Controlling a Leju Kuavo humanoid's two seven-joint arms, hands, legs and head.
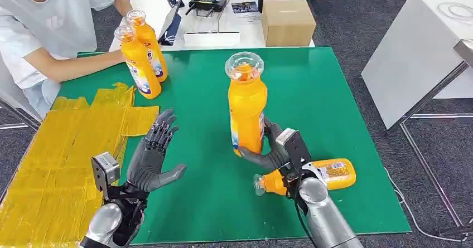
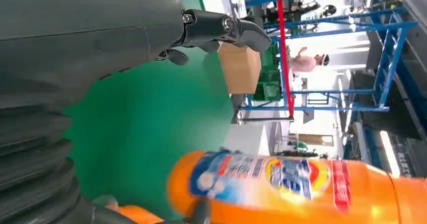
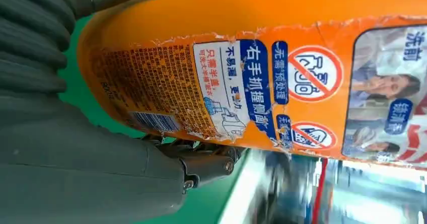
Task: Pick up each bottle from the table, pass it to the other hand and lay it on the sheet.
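- Your right hand grips the upright orange bottle near its base, above the green worktop.
- Your left hand is empty, fingers spread, beside the yellow sheet.
- Another bottle lies just behind your right fingers.

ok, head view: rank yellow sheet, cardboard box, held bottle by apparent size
1. yellow sheet, by far the largest.
2-3. held bottle in the right hand and cardboard box: look alike; the bottle is nearer, so unranked.

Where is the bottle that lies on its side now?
In the head view, the lying bottle rests on the green mat at the right, just behind the right hand, which holds an upright bottle.
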